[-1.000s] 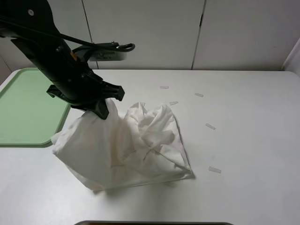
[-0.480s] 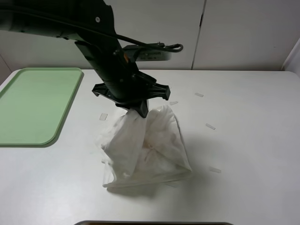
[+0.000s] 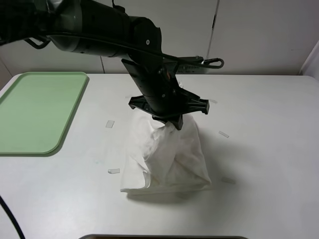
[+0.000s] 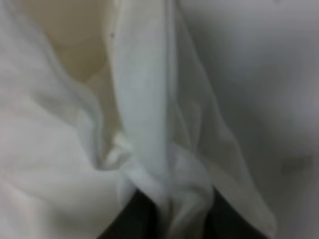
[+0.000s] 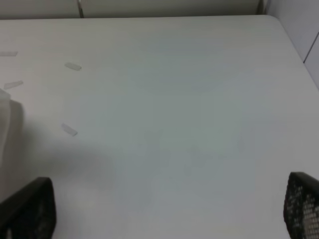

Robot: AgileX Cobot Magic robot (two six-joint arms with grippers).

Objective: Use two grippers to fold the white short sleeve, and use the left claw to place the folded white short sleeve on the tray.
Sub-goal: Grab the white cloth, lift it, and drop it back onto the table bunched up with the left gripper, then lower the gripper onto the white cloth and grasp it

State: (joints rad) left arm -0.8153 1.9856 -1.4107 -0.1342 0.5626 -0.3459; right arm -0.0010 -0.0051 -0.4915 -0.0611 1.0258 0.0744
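We see the left claw [image 3: 175, 121] mid-table, its fingers [image 4: 130, 219] clenched on a bunched fold of the white short sleeve [image 3: 167, 154], which hangs from that grip as a gathered bundle with its lower edge resting on the table [image 3: 259, 149]. We judge the folding only partly done: the cloth is doubled over but rumpled, not a flat, squared packet. The tray [image 3: 35, 112] lies well apart at the table's left edge, and nothing sits in it, so the placing step remains. The right gripper [image 5: 164, 234] appears only in its own wrist view, fingers spread wide and grasping nothing, over bare table near small tape strips [image 5: 73, 66]. We reckon roughly half the job is left.
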